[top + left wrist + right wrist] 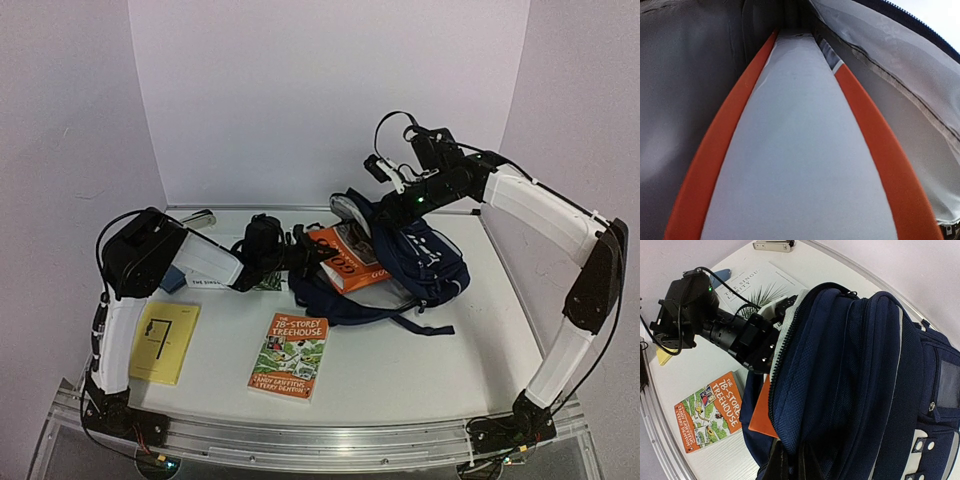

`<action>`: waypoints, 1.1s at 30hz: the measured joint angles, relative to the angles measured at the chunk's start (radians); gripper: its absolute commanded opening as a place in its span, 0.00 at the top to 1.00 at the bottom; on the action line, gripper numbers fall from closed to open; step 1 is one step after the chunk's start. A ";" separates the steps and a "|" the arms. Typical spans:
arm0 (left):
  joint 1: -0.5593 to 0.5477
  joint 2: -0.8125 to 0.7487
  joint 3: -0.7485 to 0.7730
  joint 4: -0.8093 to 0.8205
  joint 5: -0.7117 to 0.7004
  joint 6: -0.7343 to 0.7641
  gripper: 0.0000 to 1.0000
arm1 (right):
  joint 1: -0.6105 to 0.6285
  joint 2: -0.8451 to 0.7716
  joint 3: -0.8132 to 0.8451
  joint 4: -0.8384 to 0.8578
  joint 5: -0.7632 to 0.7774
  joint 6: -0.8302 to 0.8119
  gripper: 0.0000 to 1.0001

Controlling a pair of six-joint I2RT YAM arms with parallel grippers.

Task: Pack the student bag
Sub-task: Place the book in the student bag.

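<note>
Pinches an orange book [345,262] in the left claw [303,255], pressed together on its near edge, with the far end poked into the mouth of the student bag [425,262] just ahead of that claw. Nips the bag's upper rim in the right claw [790,465], closed tight on navy fabric, holding the opening raised. Shows 1 78-Storey Treehouse book [290,355] flat on the table [400,370] near the left claw, toward the bases, and 1 yellow booklet [166,342] well apart from it.

Top view: high, rear, looking down. Left wrist: close, inside student bag [685,90]. Right wrist: above it.
</note>
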 measured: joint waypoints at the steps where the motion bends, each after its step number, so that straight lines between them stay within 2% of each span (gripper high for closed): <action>1: 0.000 0.007 0.015 -0.009 -0.001 0.000 0.95 | 0.000 0.000 0.000 -0.001 -0.006 0.001 1.00; 7: -0.011 0.095 0.158 -0.064 -0.020 0.006 0.95 | 0.000 0.000 0.000 -0.001 -0.034 0.014 1.00; 10: -0.021 0.162 0.276 -0.124 -0.029 0.014 0.87 | 0.000 0.000 0.000 -0.001 -0.045 0.016 1.00; 15: -0.029 0.192 0.342 -0.178 -0.042 0.036 0.65 | -0.006 0.000 0.000 -0.001 -0.052 0.018 1.00; 21: -0.032 0.185 0.337 -0.266 -0.078 0.096 0.30 | -0.036 0.000 0.000 0.009 -0.059 0.019 1.00; 22: -0.032 0.180 0.331 -0.282 -0.083 0.107 0.22 | -0.043 0.000 0.000 0.011 -0.061 0.019 1.00; 23: -0.033 0.174 0.325 -0.293 -0.088 0.117 0.19 | -0.048 0.000 0.000 0.012 -0.062 0.019 1.00; 30: -0.034 0.074 0.277 -0.411 -0.138 0.182 0.14 | -0.071 0.000 0.000 0.018 -0.075 0.019 1.00; 33: -0.033 0.020 0.247 -0.448 -0.158 0.201 0.16 | -0.076 0.000 0.000 0.019 -0.078 0.019 1.00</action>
